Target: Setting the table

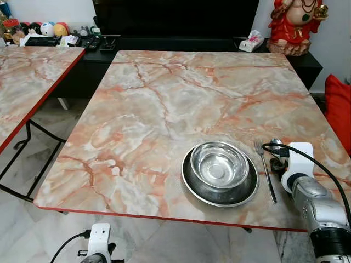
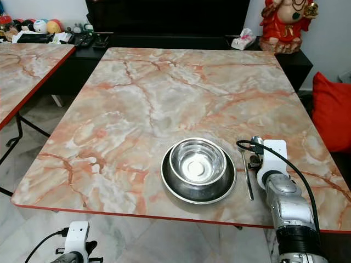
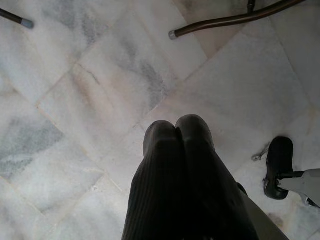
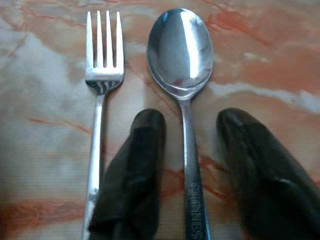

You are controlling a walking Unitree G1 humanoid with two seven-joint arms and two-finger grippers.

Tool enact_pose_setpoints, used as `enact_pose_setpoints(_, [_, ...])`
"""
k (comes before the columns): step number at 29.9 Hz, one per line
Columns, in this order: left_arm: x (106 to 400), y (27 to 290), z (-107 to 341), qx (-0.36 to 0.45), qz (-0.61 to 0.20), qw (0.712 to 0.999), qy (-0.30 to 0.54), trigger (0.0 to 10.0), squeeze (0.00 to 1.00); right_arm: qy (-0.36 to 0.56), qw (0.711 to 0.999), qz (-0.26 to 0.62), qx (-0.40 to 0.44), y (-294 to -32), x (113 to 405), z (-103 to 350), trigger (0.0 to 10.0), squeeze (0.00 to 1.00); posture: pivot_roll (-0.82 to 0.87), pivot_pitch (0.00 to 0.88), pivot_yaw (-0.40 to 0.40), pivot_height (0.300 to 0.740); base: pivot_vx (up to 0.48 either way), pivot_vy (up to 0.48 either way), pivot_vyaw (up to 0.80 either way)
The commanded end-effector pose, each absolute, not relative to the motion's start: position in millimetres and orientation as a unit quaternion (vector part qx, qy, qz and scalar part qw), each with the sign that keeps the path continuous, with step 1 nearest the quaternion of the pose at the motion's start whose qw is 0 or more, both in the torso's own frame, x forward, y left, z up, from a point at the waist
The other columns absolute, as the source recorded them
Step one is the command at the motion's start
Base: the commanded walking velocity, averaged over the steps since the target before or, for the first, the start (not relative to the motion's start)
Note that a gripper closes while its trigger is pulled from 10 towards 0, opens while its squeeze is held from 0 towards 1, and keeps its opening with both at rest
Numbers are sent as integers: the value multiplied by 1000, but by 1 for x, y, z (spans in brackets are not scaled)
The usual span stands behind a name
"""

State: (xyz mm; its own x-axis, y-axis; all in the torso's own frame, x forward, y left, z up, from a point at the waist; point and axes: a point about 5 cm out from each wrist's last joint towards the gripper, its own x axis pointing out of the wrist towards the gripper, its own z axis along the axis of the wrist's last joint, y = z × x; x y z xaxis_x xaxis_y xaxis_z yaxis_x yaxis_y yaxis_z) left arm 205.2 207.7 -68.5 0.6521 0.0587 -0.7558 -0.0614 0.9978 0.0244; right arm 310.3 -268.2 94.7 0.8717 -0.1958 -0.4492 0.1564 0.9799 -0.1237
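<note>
Spoon (image 4: 181,55), bowl toward frame top, lies parallel beside your fork (image 4: 102,70); right end effector (image 4: 187,150) straddles its handle, fingers parted. Bench (image 1: 164,98) edge at lower frame. Left end effector (image 3: 177,145) closed.

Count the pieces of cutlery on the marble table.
2. A silver metal fork lies right of the stacked steel bowls; a silver metal spoon lies beside it, between the right hand's open fingers. None seems hidden.

Spoon (image 4: 184,75) handle: engraved, partly legible "…INNES"
</note>
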Motion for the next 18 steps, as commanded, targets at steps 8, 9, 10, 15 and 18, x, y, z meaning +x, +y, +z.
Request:
enact_pose_setpoints(8, [201,208,-71,-6,35,903,428,10000,0,230,968,-92,-41,-266,311,98,10000,0,34,74,22,740,0,0,0])
enact_pose_setpoints(9, [201,208,-71,-6,35,903,428,10000,0,227,969,-93,-41,-266,312,100,10000,0,34,74,22,740,0,0,0])
enact_pose_setpoints(10, [201,208,-71,-6,35,903,428,10000,0,226,969,-94,-41,-266,312,100,10000,0,34,74,23,740,0,0,0])
enact_pose_setpoints(15, [202,208,-71,-6,35,904,427,10000,0,212,971,-101,-43,-268,314,107,10000,0,33,74,23,740,0,0,0])
enact_pose_setpoints(18, [202,208,-70,-6,35,904,426,10000,0,200,973,-104,-47,-268,316,111,10000,0,33,74,24,740,0,0,0])
